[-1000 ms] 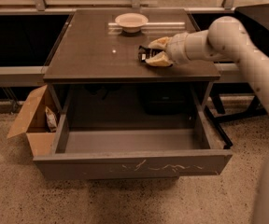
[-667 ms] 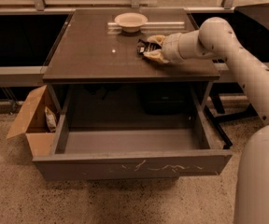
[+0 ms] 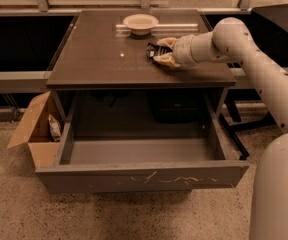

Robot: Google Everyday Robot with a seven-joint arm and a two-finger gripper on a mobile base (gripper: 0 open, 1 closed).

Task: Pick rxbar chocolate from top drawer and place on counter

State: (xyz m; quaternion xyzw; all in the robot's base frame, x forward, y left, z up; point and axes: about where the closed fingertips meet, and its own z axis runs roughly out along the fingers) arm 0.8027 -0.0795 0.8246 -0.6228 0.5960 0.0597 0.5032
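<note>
Has the rxbar chocolate (image 3: 150, 49) in the gripper (image 3: 158, 51), fingers opening around the end of it, low at the right rear part of the counter (image 3: 94, 59), near the bowl (image 3: 140, 23); touching the surface or not, cannot tell. Seems finished with the picking, judging from the top drawer (image 3: 144, 176) pulled out. Left to do: laying the bar flat, opening the fingers fully, drawing away.
</note>
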